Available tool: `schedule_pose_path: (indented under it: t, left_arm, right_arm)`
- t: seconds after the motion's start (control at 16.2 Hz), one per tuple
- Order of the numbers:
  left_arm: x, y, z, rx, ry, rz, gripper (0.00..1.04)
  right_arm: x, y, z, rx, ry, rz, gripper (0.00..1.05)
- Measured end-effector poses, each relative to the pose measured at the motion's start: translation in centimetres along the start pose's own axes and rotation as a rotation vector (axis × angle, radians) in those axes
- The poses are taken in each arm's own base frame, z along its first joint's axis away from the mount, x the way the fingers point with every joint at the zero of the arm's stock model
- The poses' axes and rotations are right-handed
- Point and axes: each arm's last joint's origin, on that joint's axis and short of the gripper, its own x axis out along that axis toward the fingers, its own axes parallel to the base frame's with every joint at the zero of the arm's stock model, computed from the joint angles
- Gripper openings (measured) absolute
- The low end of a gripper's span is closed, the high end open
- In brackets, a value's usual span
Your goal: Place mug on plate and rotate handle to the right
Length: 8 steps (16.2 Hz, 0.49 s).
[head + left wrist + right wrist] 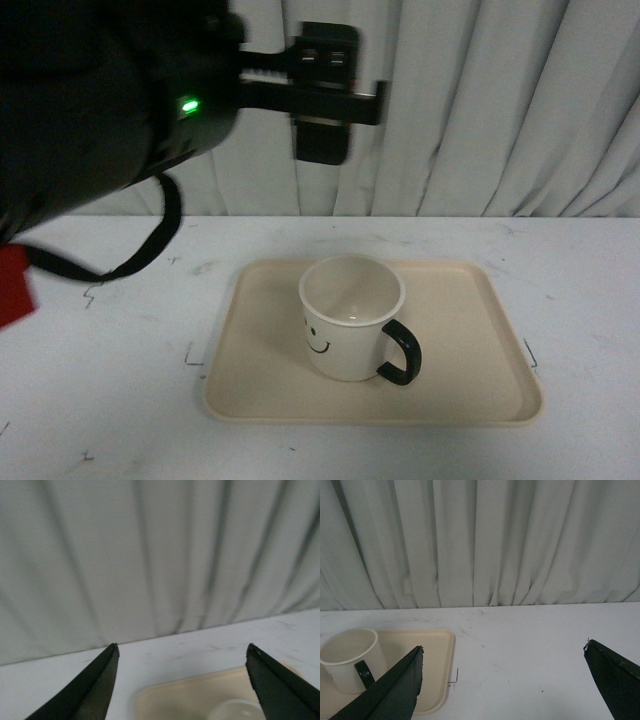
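Note:
The cream-white mug [349, 322] with a black smiley face stands upright on the beige plate [470, 330]. Its black handle [401, 353] points to the front right. My left gripper [322, 85] hangs open high above the table, in front of and above the mug. In the left wrist view the left gripper [182, 652] is open and empty, with the plate [190, 697] and the mug's rim [235, 711] below it. In the right wrist view my right gripper [503, 652] is open and empty over bare table, beside the plate [427, 650] and mug [347, 655]; the handle [364, 673] shows there too.
The white table [120, 330] carries the plate between small black corner marks [532, 352]. A grey curtain [500, 100] hangs behind the table. The left arm's dark body [90, 100] fills the upper left of the front view, with a cable [150, 250] drooping to the table.

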Motion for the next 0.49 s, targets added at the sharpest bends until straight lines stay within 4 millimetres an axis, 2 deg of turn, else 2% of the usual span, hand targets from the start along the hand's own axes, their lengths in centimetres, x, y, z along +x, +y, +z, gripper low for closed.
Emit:
schedule_pose_path:
  t: [0.06,0.18,0.37,0.43,0.49]
  left_arm:
    - [-1.7,2.2,-0.7,-0.029,-0.046,0.097,0.68]
    - [-4.5,5.9,-0.9,-0.074,-0.115,0.179,0.47]
    - [-8.3,8.2,-3.7,-0.058,-0.064,0.136,0.08]
    - [-9.1,8.9,-3.9,-0.065,-0.074,0.145,0.02]
    - [-10.0,9.5,-4.0,-0.067,-0.086,0.154,0.02]
  right_arm:
    - [0.0,0.0,0.0,0.000,0.000,0.000,0.98]
    - [0.0,0.0,0.0,0.000,-0.001,0.000,0.98]
    - [0.0,0.0,0.0,0.000,0.000,0.000,0.98]
    - [0.0,0.0,0.0,0.000,0.000,0.000,0.98]
    - [0.0,0.0,0.0,0.000,0.000,0.000,0.98]
